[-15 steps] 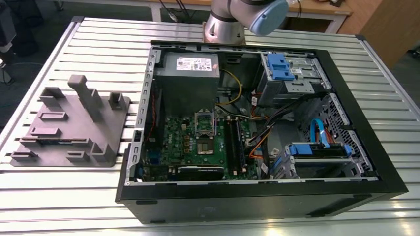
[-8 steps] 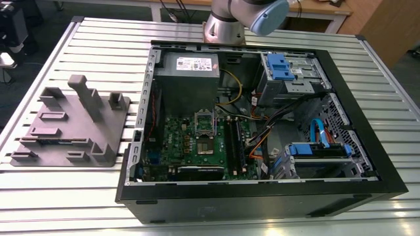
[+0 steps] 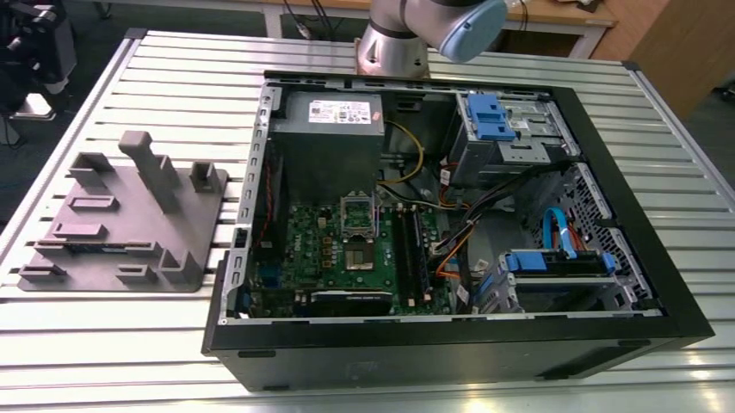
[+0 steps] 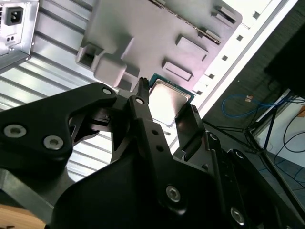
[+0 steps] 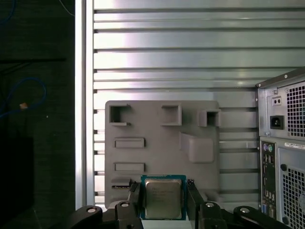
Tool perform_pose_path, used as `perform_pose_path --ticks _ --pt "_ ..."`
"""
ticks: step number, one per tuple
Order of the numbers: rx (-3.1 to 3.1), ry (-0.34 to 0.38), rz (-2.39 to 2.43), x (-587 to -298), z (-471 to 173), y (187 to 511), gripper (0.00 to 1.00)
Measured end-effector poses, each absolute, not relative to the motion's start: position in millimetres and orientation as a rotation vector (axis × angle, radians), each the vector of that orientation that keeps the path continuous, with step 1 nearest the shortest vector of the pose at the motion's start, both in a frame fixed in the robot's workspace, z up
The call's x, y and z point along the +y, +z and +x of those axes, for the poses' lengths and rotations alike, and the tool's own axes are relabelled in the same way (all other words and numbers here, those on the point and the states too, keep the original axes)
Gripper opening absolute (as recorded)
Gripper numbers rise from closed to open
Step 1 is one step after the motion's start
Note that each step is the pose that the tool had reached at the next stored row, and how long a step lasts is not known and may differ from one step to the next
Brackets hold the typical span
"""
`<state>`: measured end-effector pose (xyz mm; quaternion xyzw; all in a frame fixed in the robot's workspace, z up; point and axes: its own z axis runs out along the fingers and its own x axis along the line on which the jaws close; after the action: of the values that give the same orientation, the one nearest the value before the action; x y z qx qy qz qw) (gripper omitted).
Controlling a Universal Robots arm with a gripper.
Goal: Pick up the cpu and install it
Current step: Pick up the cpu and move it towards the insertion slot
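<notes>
In the exterior view the arm point(image 3: 419, 33) shows as a silver joint with a pale blue cap, standing behind the far side of the case point(image 3: 460, 348). In both wrist views the wrist looks down on the fixture point(image 5: 157, 129). The jaws are pinching the cpu point(image 5: 163, 198) by two opposite edges, with a black finger point(image 5: 135, 195) tight against each side. The chip is held flat with its metal lid facing the cameras. It hangs over one edge of the fixture and appears to be clear of the surface. There is faint print on the lid, too small to make out. A white label point(image 3: 339, 110) sits on the power supply point(image 3: 333, 133); its text is also illegible. The case lies open on the slatted metal table point(image 3: 138, 344), with the fixture beside it on the exterior view's left. Inside the case, the motherboard point(image 3: 333, 254) carries a socket point(image 3: 358, 215) with its frame raised. Blue drive brackets point(image 3: 488, 116) and loose orange, yellow and blue cables point(image 3: 460, 249) lie to the exterior view's right of the socket. The fixture's upright posts point(image 3: 150, 168) stand well apart from the case.
</notes>
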<state>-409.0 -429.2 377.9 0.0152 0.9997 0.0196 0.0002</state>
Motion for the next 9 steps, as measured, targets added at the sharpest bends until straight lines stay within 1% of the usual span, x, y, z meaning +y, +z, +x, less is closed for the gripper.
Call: perform_pose_path --ticks 9 --pt "3.140 0.062 0.048 -429 -380 378 0.47"
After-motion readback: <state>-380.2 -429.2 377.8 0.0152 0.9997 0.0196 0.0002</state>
